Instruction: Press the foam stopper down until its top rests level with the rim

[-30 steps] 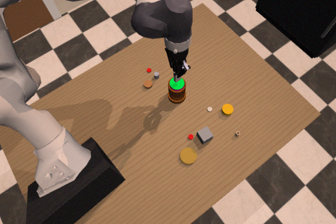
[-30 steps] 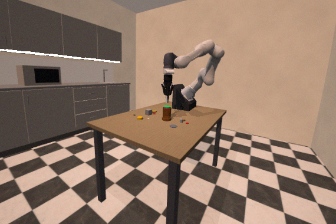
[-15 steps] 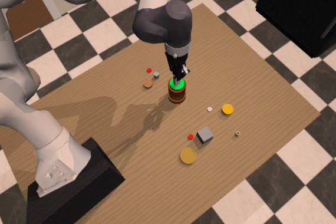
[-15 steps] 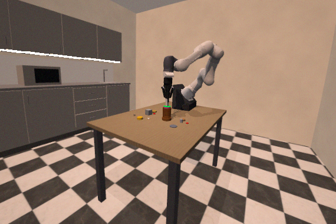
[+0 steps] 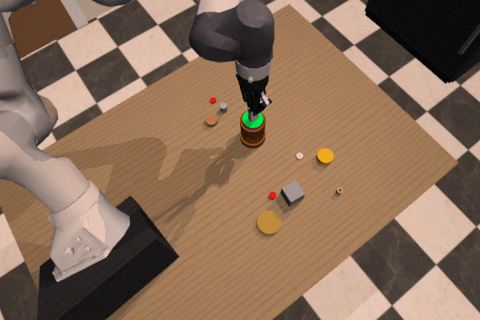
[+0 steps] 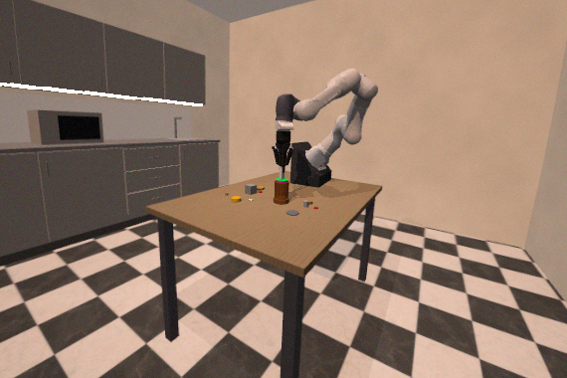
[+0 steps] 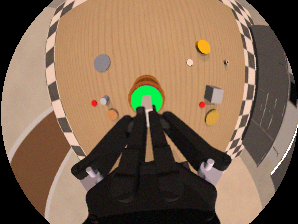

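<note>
A brown wooden jar (image 5: pixel 253 136) (image 6: pixel 281 193) (image 7: pixel 147 83) stands upright near the middle of the table. A bright green foam stopper (image 5: pixel 258 121) (image 6: pixel 282 179) (image 7: pixel 139 100) fills its mouth, its top about at the rim. My gripper (image 5: pixel 253 116) (image 6: pixel 282 175) (image 7: pixel 147 102) is shut with nothing between the fingers. It points straight down, its closed fingertips on the middle of the stopper.
On the wooden table (image 5: pixel 358 98) lie small things: a red dot (image 5: pixel 212 100), a grey peg (image 5: pixel 223 107) and a brown disc (image 5: pixel 211 120) left of the jar; a yellow disc (image 5: pixel 325 156), a grey cube (image 5: pixel 292 192), an orange disc (image 5: pixel 269 222) to the right.
</note>
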Robot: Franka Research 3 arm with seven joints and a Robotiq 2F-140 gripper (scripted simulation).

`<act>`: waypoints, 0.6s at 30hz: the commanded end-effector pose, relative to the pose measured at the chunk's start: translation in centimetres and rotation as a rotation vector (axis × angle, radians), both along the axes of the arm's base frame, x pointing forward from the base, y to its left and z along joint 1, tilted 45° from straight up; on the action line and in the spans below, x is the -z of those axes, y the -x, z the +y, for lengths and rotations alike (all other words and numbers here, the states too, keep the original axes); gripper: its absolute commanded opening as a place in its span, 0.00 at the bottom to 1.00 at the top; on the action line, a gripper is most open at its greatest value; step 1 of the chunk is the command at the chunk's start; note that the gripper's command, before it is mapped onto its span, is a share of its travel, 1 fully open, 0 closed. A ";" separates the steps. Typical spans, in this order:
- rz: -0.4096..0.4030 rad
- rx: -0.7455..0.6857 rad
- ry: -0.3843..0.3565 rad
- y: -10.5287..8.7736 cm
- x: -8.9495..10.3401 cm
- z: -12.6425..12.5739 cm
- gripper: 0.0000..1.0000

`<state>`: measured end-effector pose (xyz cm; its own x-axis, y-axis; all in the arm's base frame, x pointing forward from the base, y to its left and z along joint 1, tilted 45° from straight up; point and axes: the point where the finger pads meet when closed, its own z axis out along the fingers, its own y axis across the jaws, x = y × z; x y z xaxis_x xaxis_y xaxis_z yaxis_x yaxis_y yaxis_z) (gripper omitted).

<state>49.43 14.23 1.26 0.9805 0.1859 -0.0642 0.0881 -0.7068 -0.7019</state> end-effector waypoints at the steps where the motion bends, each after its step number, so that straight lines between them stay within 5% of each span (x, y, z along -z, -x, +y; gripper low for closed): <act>1: -0.002 -0.001 -0.002 0.0 0.1 0.2 0.00; 18: -0.002 -0.001 -0.002 0.2 0.2 0.4 0.00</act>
